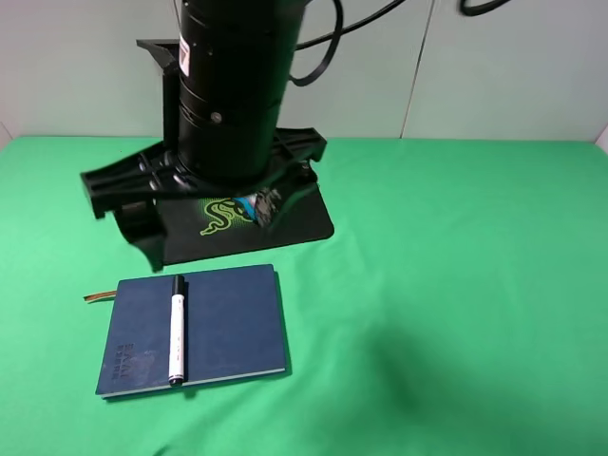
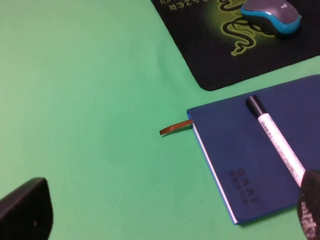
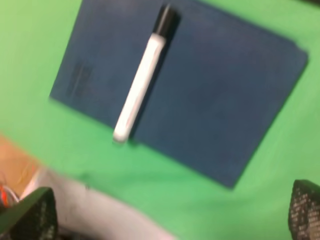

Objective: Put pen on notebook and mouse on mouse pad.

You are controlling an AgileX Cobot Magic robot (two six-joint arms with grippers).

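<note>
Worktop: green cloth covers the whole worktop, with a pale wall behind it.
Notebook: the dark blue notebook lies flat near the front, its tan ribbon sticking out at one corner.
Pen: the white pen lies along the notebook cover, near the spine side, with the black cap toward the mouse pad. It rests fully on the cover; both its ends come close to the edge.
Mouse pad: the black mouse pad with the green snake logo lies just behind the notebook, partly hidden by a big black arm in the high view.
Mouse: the grey and teal mouse sits on the mouse pad, beside the logo.
Left hand: its fingers stand wide apart in the left wrist view, nothing between them; it hangs above the cloth near the notebook.
Right hand: its fingers are also spread wide and empty, above the notebook.
Step in hand: both things seem to be in place, so I judge the task as finished or nearly so.
Next move: probably only to lift both arms away without brushing the pen, which could roll off the cover.
</note>
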